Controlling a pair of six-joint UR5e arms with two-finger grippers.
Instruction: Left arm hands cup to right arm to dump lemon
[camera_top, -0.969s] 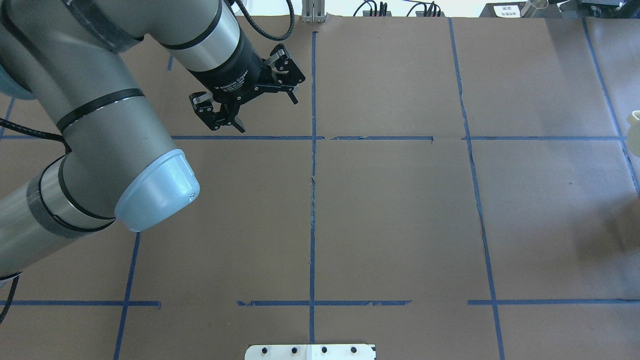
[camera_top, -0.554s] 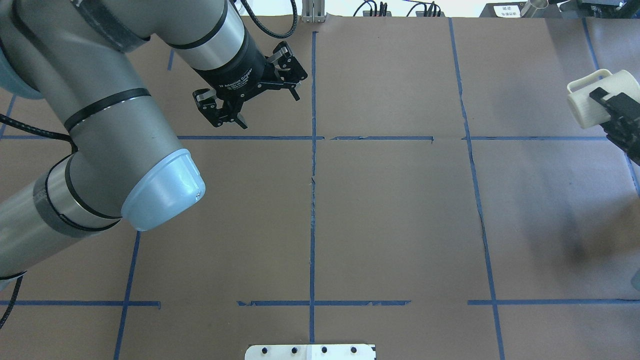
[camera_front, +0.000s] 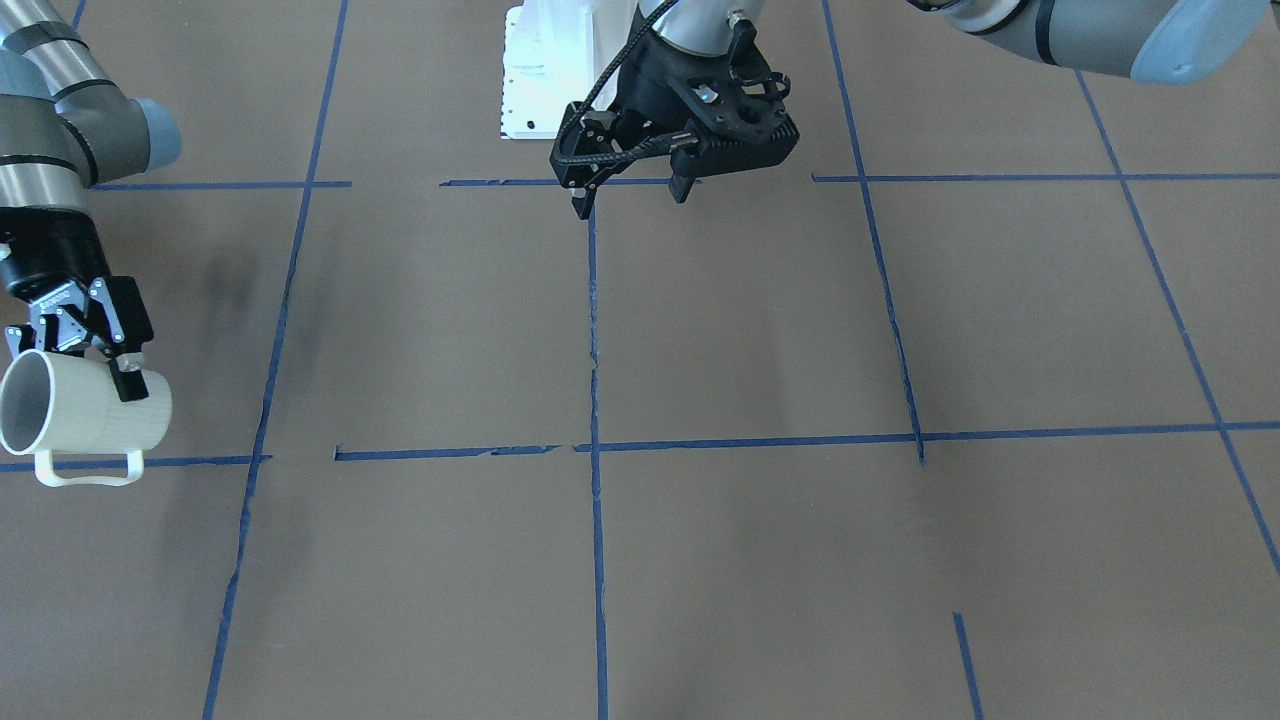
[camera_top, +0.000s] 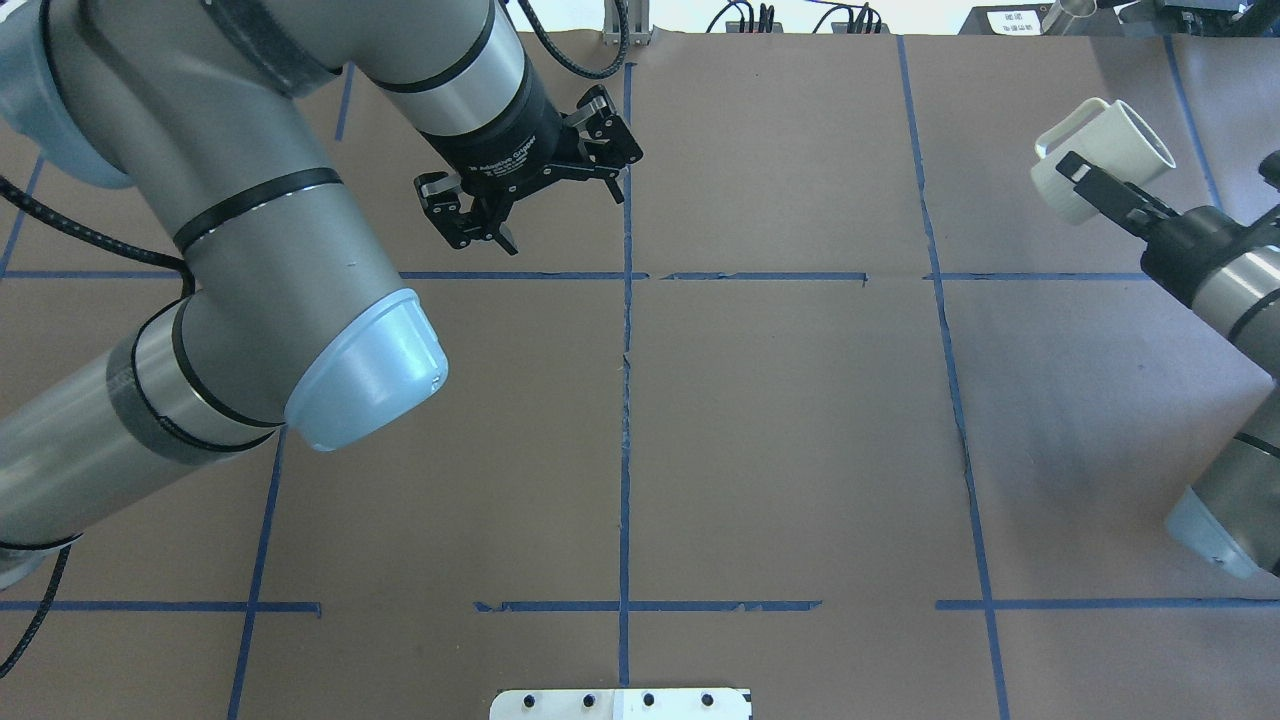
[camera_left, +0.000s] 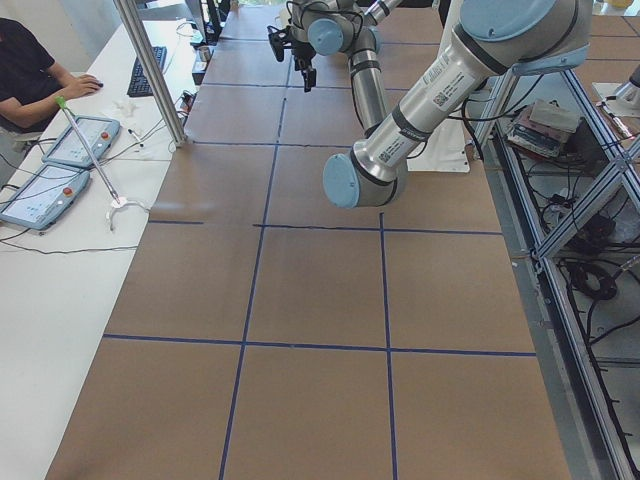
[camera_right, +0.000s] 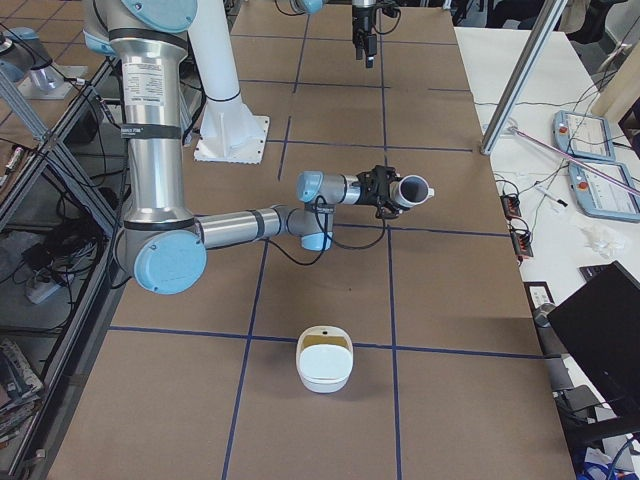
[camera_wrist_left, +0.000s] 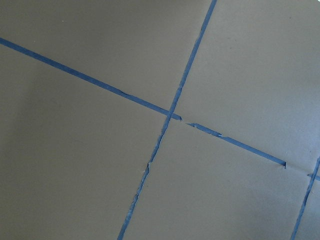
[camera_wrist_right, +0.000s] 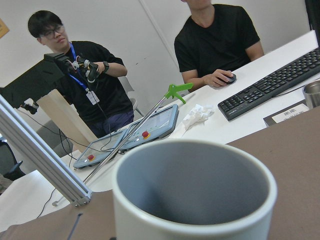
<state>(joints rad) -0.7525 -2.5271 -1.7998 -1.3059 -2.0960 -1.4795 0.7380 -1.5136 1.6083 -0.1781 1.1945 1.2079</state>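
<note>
Overhead exterior looks down on a table covered in brown paper and ruled into large rectangles by blue tape lines; the tape is ragged and broken in places, and the paper is split along the middle line; a white base plate with dark bolt heads sits at the near edge. The left arm reaches over the far left part; the left gripper hangs above the paper with its jaws spread wide, just beside the middle tape line. The right arm comes in at the right edge; the right gripper is clamped on the cup, held off the table on its side over the far right rectangle, mouth turned toward the operators' side. From the table's right end, a white tub with a yellowish inside stands on the paper, well apart from the cup. Along the table's far side runs a white desk; the right wrist camera looks over the cup's grey rim at two people in black shirts, a black keyboard, grey teach pendants and a slanting aluminium post.
</note>
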